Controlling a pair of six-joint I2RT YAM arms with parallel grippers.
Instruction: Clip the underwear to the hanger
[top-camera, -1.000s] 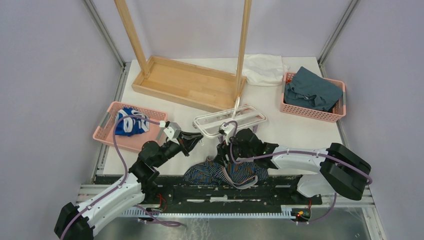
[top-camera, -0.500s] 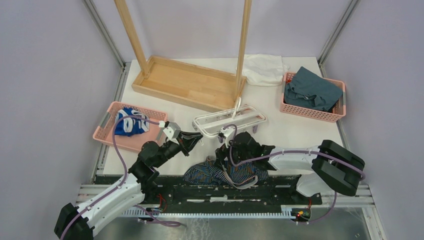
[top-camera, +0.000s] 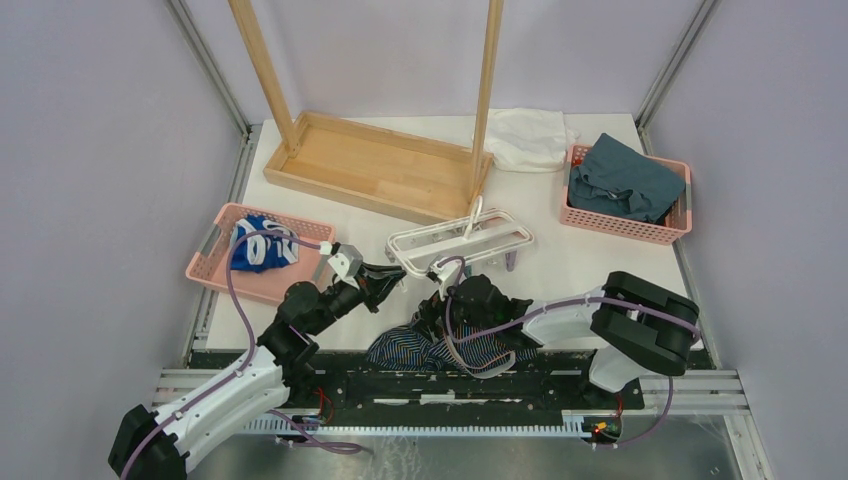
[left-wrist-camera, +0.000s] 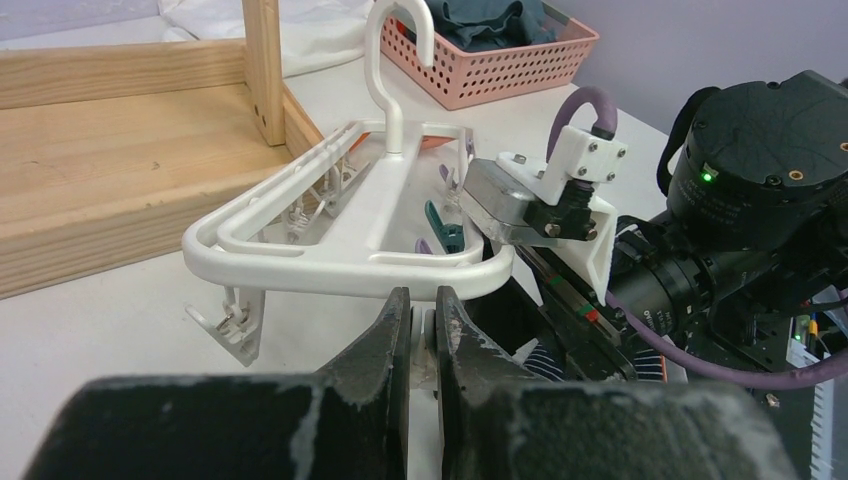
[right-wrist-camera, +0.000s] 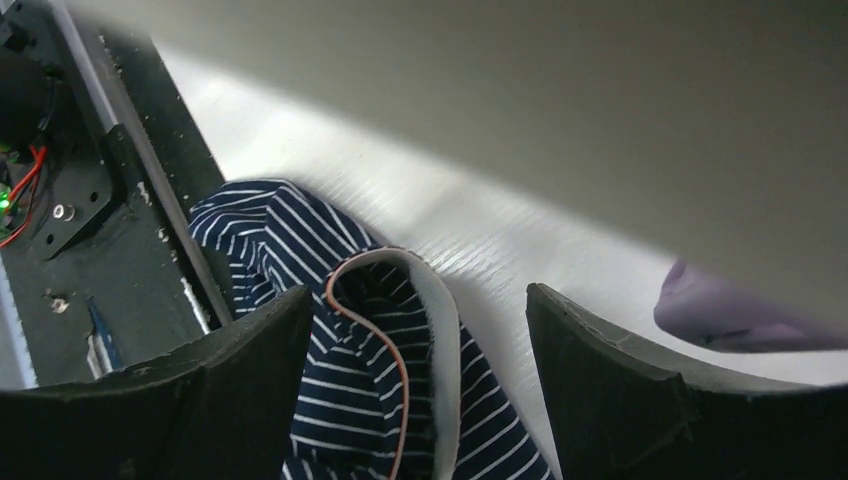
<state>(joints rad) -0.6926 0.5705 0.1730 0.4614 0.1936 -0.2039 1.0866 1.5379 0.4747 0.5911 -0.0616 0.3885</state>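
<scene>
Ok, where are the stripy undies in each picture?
Top view: underwear bottom middle, at the table's near edge.
Left wrist: only a small stripy bit, lower right of centre.
Right wrist: bottom middle, between the fingers.
Shared landmark: the right gripper, right above it.

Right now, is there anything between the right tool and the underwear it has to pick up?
Nothing visible. The right tool is open directly over the underwear, one finger on each side of the orange-trimmed waistband fold, and nothing else is in the gap. The hanger sits farther back, by the left tool.
</scene>
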